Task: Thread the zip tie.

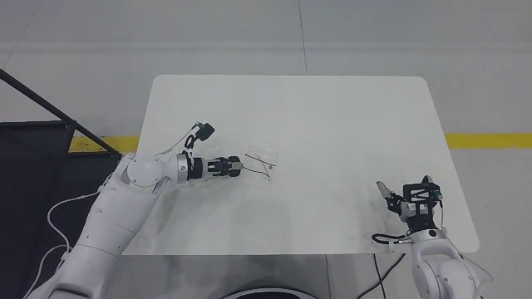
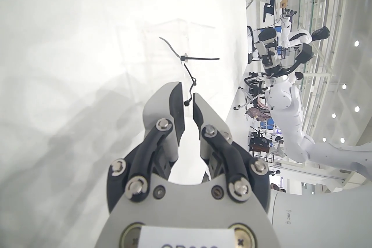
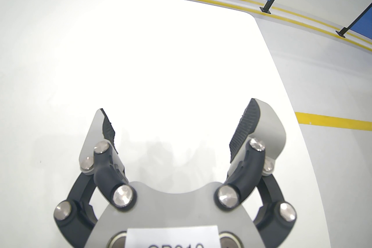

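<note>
A thin black zip tie (image 1: 261, 163) lies left of the middle of the white table (image 1: 332, 116). In the left wrist view its strand (image 2: 191, 78) curls from a small head (image 2: 183, 58), where a second black strand crosses it, toward my left gripper (image 2: 187, 89). The fingers stand only a narrow gap apart. The tie's end sits between the fingertips, close to one pad, and is not visibly clamped. From above, the left gripper (image 1: 238, 167) is just left of the tie. My right gripper (image 1: 406, 191) (image 3: 178, 106) is wide open and holds nothing, near the front right corner.
A faint clear piece (image 1: 268, 154) lies around the zip tie. The table's right edge (image 3: 279, 77) runs close beside the right gripper. A black cloth frame (image 1: 33, 100) stands off the table's left side. Bare table lies between the two arms.
</note>
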{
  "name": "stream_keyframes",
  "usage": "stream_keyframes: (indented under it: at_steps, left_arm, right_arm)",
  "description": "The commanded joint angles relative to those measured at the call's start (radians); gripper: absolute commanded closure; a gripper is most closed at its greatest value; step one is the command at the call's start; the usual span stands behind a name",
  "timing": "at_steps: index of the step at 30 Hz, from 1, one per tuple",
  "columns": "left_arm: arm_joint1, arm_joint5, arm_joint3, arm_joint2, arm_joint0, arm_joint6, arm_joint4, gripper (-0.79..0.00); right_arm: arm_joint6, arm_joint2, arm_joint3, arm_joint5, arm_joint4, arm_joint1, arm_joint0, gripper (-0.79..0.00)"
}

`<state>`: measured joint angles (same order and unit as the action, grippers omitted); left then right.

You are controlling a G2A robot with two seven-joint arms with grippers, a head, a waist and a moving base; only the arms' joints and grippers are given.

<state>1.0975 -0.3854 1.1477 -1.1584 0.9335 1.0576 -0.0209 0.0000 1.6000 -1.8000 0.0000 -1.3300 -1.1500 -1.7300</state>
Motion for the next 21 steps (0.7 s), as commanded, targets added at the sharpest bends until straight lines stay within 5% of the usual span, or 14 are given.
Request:
stream_keyframes:
  at_steps: [1,10,21]
  left_arm:
    - [0.0,0.002,-0.002,0.002,-0.002,-0.002,0.0,-0.102]
    - [-0.003,-0.004,-0.006,0.008,-0.005,-0.004,-0.004,0.0]
    - [-0.016,-0.02,0.038,-0.018,0.025,-0.004,-0.011,0.0]
  right_arm:
    - [0.0,0.0,0.0,0.0,0.0,0.0,0.0,-0.785]
    - [0.0,0.0,0.0,0.0,0.0,0.0,0.0,-0.785]
    - [0.0,0.0,0.0,0.0,0.0,0.0,0.0,-0.785]
